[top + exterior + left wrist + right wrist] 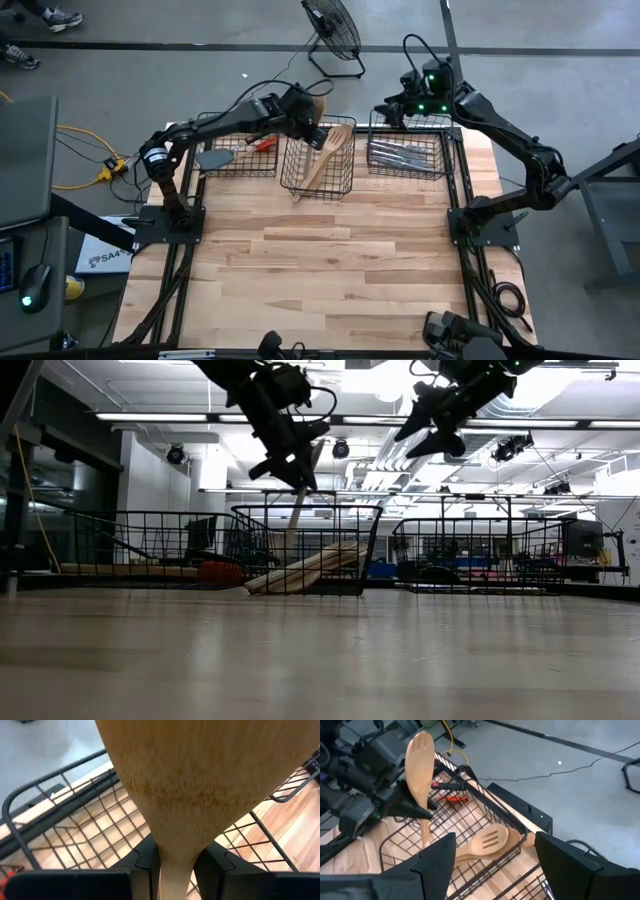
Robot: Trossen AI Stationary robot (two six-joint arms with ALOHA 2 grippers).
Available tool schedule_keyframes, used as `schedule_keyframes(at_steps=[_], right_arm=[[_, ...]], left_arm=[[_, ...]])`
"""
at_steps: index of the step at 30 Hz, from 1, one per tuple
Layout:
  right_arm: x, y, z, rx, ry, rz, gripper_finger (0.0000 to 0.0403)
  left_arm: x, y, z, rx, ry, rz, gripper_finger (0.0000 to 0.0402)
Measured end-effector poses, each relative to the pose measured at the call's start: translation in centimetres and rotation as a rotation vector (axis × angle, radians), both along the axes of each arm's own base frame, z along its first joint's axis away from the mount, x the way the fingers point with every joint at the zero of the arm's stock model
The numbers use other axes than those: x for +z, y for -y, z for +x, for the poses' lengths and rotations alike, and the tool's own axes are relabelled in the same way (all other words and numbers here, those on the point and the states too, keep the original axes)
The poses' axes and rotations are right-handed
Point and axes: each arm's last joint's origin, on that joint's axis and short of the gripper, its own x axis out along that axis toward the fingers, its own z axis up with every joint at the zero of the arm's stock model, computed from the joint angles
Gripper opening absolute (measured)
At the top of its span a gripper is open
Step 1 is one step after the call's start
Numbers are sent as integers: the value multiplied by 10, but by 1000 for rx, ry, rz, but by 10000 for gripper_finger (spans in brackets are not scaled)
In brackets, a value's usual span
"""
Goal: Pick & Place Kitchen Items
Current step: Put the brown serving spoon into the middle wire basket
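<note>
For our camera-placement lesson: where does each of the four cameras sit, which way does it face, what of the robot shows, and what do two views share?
High: overhead, looking down on the table; both arms show.
Low: at tabletop height, facing the baskets; both tools hang above.
Left wrist: on the left arm, facing the spoon; left tool clamps its handle.
Right wrist: on the right arm, facing the middle basket; right tool open.
Shared: the right wrist and high views both show the held spoon.

The wooden spoon (200,785) is pale bamboo-like wood with fine speckled grain and a matt, smooth face. The slotted wooden spatula (487,842) looks the same dull blond wood. The baskets (318,170) are thin black wire. The table (330,270) is light planked wood with a slight sheen. The cutlery (405,153) seems to be silvery metal, though small here. The gripper fingers (570,865) are matt black, probably plastic.
</note>
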Motion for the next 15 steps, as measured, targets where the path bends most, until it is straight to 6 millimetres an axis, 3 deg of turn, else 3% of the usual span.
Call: schedule_keyframes(at_steps=[15], right_arm=[[-1, -1, 0, 13, -21, -8, 263]], left_arm=[[-12, 2, -2, 5, -70, -93, 82]])
